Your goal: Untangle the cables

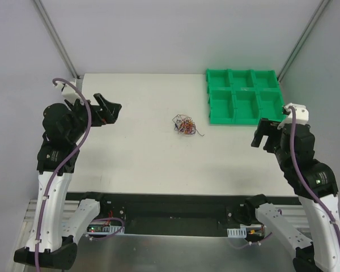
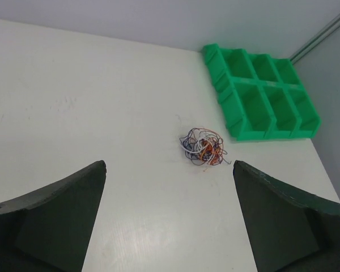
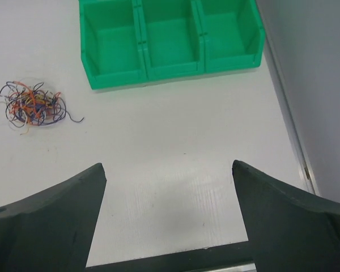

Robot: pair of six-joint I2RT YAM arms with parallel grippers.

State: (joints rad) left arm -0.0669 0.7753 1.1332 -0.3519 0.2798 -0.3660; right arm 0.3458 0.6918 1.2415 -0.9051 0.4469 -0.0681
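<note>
The cables (image 1: 185, 125) lie as one small tangled knot of orange, red, purple, black and white wires near the middle of the white table. The same cables (image 2: 203, 147) show ahead in the left wrist view, and the cables (image 3: 33, 106) sit at the left edge of the right wrist view. My left gripper (image 1: 109, 109) hovers at the table's left side, open and empty, well left of the knot. My right gripper (image 1: 262, 135) hangs at the right side, open and empty, far from the knot. From the wrist views, the left gripper (image 2: 169, 164) and right gripper (image 3: 169, 165) have their jaws wide apart.
A green tray (image 1: 242, 95) with several empty compartments stands at the table's back right; this green tray (image 2: 260, 102) lies just beyond the knot, and the green tray (image 3: 170, 39) is straight ahead of the right gripper. The table top is far below the right fingers.
</note>
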